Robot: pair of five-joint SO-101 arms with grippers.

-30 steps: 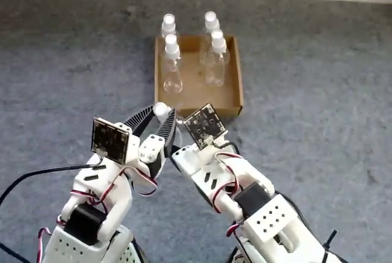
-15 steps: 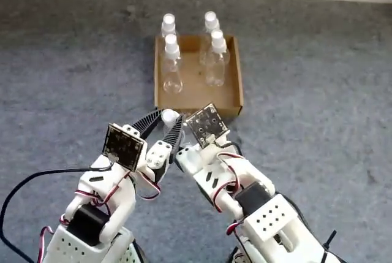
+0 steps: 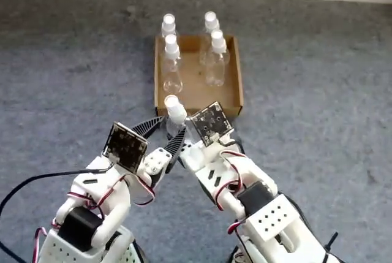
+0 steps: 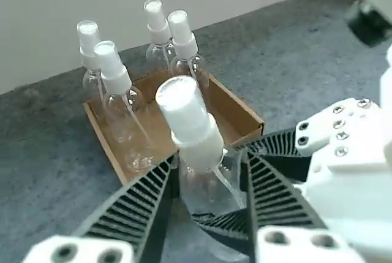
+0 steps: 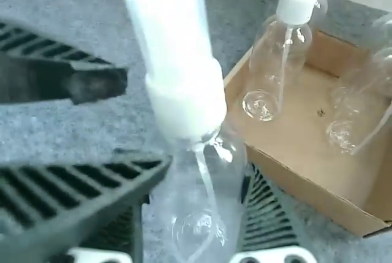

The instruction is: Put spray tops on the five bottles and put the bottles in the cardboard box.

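Leaning in from the near edge of the grey table (image 3: pixel 318 91), we see the left arm (image 3: pixel 101 195) and the right arm (image 3: pixel 245 189) converge, wrists almost touching, just in front of the cardboard box (image 3: pixel 236 85). Between them stands the fifth bottle (image 3: pixel 175 117), tilted towards the box, its white spray top (image 5: pixel 177 73) already on. The left gripper (image 4: pixel 209 171) has its ribbed black fingers (image 4: pixel 135 208) set one on each side of the clear body, opening to release it. The right gripper (image 5: pixel 205 180) grips the same bottle lower down, its jaws narrowed against the glass. We find the four other bottles (image 3: pixel 215 60) upright inside the box, each capped.
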